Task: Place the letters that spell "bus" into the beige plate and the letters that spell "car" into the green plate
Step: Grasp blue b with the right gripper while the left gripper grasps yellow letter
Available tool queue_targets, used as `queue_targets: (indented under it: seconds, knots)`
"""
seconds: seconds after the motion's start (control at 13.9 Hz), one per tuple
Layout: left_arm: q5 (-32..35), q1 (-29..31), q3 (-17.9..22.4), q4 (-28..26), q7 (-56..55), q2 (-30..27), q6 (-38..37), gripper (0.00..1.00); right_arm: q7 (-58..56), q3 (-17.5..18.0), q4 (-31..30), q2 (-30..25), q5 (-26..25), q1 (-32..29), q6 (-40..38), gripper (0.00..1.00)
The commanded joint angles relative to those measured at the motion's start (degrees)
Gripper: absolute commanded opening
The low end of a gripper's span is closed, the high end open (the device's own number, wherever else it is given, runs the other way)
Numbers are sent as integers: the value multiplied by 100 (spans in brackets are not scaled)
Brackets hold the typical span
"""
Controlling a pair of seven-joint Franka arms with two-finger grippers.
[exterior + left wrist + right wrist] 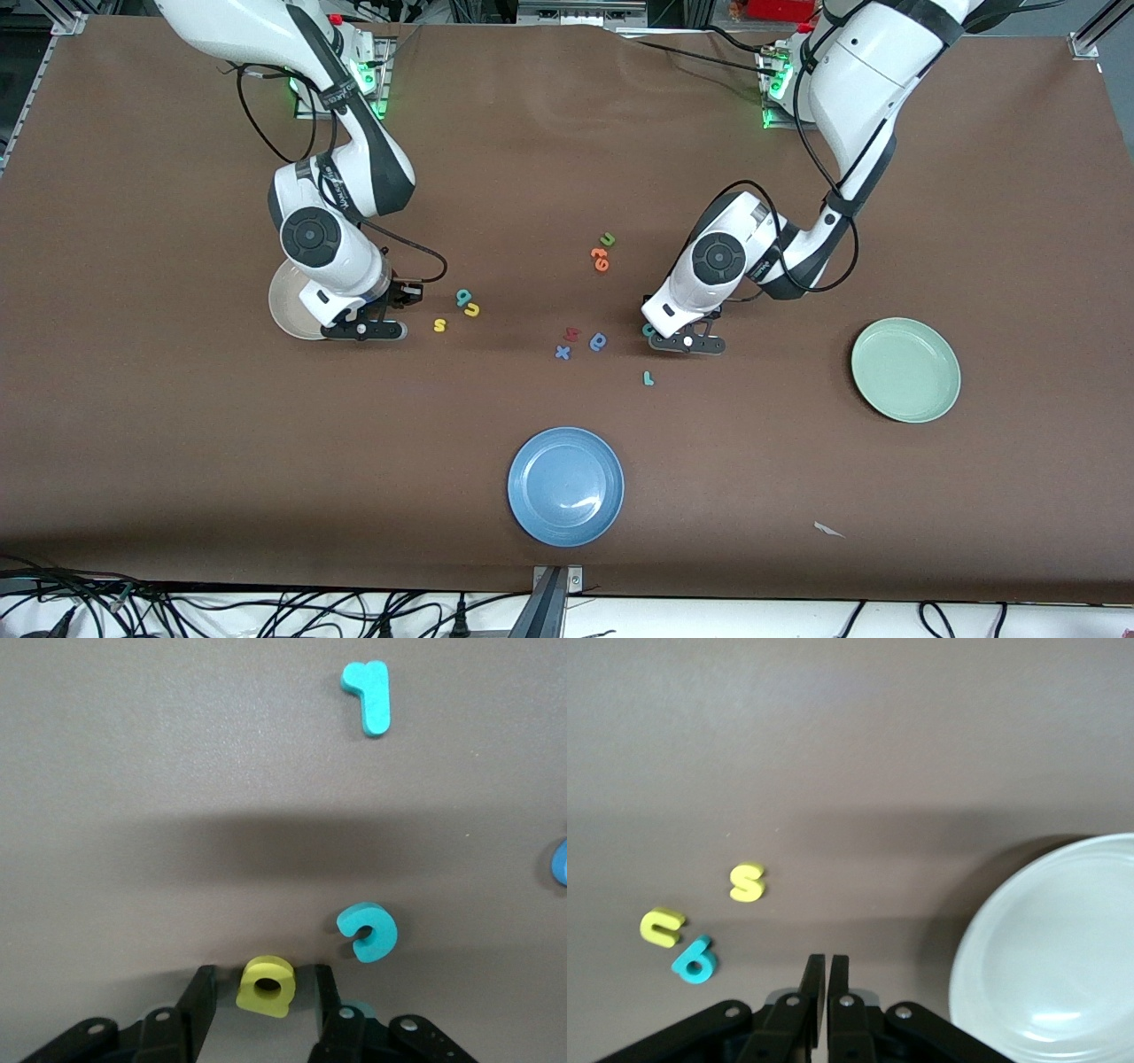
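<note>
My left gripper point(689, 344) is low over the table with the yellow "a" point(266, 986) between its open jaws, a small gap showing on each side. The teal "c" point(368, 932) lies right beside it, and the teal "r" point(648, 378) lies nearer the front camera. My right gripper point(365, 331) is shut on nothing, well above the table at the rim of the beige plate point(285, 310), which the arm partly hides. The yellow "s" point(439, 325), yellow "u" point(472, 310) and teal "b" point(463, 297) lie close by. The green plate point(905, 369) sits toward the left arm's end.
A blue plate point(565, 486) sits near the table's front edge. A red letter point(571, 334), a blue "x" point(562, 352) and a blue round-bowled letter point(598, 342) lie mid-table. The green "u" point(608, 239) and orange letters point(600, 259) lie farther from the camera.
</note>
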Motion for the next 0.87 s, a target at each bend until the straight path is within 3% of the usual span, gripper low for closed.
queue_targets:
  seconds: [0.0,0.07,0.14,0.29,0.43,0.65,0.79]
  knots:
    - [195,-50,1,126,-223,130,71,44,330,82,-43,103,48,196,172,49]
    - [195,-59,1,126,-223,130,79,41,391,90,-34,182,48,258,381,71]
    - [195,-59,1,135,-223,130,79,40,626,90,-34,269,57,415,575,71]
    - [195,-59,1,196,-223,157,79,38,1320,90,-26,480,22,757,953,69]
    - [195,-59,1,196,-232,166,79,33,1402,73,-34,674,4,873,1165,55]
    - [195,-59,10,196,-232,166,79,27,1402,73,-52,736,-49,891,1175,45]
    - [204,-76,10,196,-232,166,79,23,1393,64,-52,736,-57,882,1175,45]
